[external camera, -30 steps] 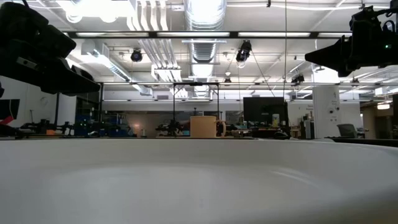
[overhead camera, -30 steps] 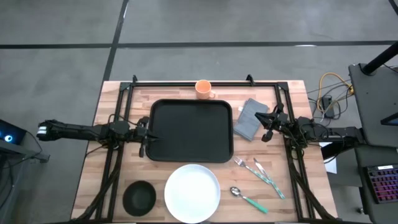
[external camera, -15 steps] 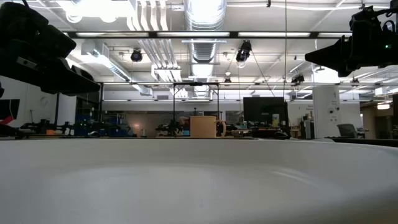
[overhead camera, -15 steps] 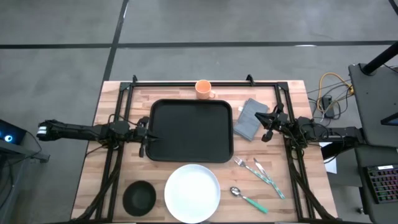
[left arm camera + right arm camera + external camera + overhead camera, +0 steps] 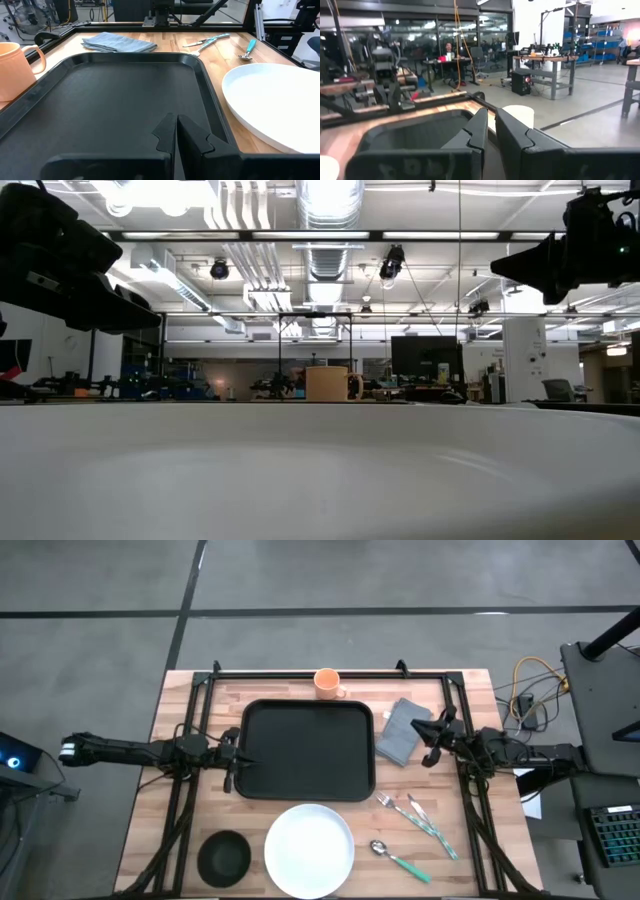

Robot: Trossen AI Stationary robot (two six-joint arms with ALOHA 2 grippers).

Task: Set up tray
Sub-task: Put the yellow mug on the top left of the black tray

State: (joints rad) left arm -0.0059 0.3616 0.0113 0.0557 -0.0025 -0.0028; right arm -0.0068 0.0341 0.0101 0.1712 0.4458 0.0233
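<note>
A: High view, looking straight down: a black tray [image 5: 305, 750] lies flat in the middle of a wooden table [image 5: 470, 690]. Nothing sits on it.

B: Where is everything else?

A: All around it, on the bare wood. An orange mug [image 5: 327, 682] stands just beyond the tray's far edge. A folded grey cloth [image 5: 399, 731] lies just beside its right edge. A white plate [image 5: 309, 850] sits in front of the tray, near the table's front edge, with a small black bowl [image 5: 223, 856] to its left. To the right of the plate lie a fork [image 5: 405, 812], a knife [image 5: 433, 825] and a spoon [image 5: 396, 858], all with teal handles.

B: And the arms?

A: The left gripper [image 5: 231, 761] hangs at the tray's left edge, fingers pressed together, holding nothing. The right gripper [image 5: 430, 743] hangs just beside the cloth, its fingers nearly together and also empty.

B: So how far along is the setup?

A: Judging by this layout, it has hardly begun. The tray is placed, but none of the dishes are on it. The plate, bowl, mug, cloth and cutlery probably all need moving onto it.

B: Anything that confirms the tray is bare?

A: The left wrist view looks across the tray's dark surface and shows it bare, with the plate alongside it.
</note>
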